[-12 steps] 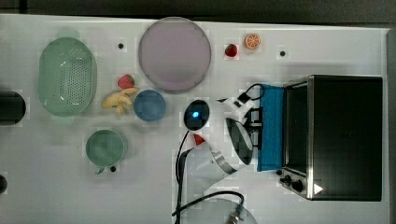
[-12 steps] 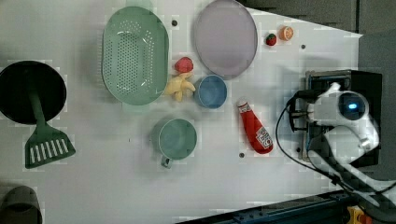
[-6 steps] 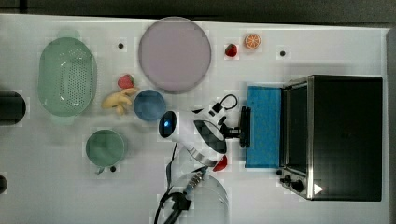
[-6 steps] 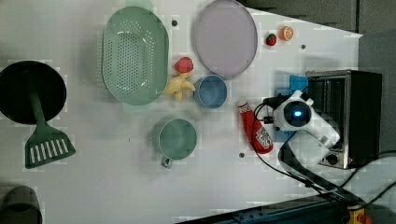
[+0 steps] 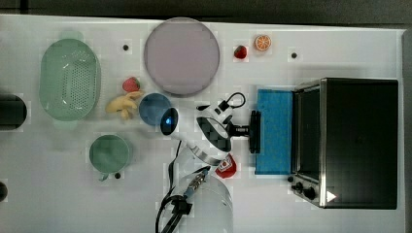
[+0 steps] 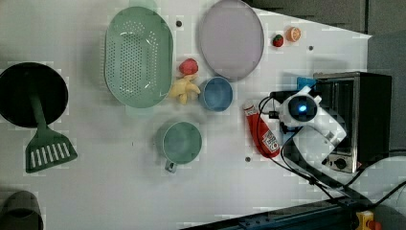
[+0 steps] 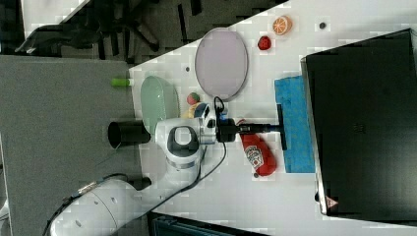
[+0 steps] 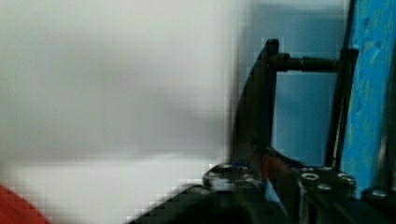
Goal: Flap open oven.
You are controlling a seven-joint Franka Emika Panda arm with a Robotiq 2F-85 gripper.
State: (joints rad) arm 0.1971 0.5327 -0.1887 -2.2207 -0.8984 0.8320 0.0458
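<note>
The oven is a black box at the top view's right, and its blue-tinted door lies folded down flat on the table toward the top view's left. The dark bar handle runs along the door's free edge. My gripper slants downward from the white wrist and is shut on the middle of that handle. The right view shows the same: thin fingers meeting the handle in front of the door. In the wrist view the handle bar stands beside the blue door.
A red ketchup bottle lies just beside the wrist, close to the door's corner. A blue bowl, green mug, green colander and round plate fill the top view's left half. A strawberry and orange slice lie behind.
The arm has drawn back toward the top view's left with the handle, and the blue door has swung from about half open down to flat.
</note>
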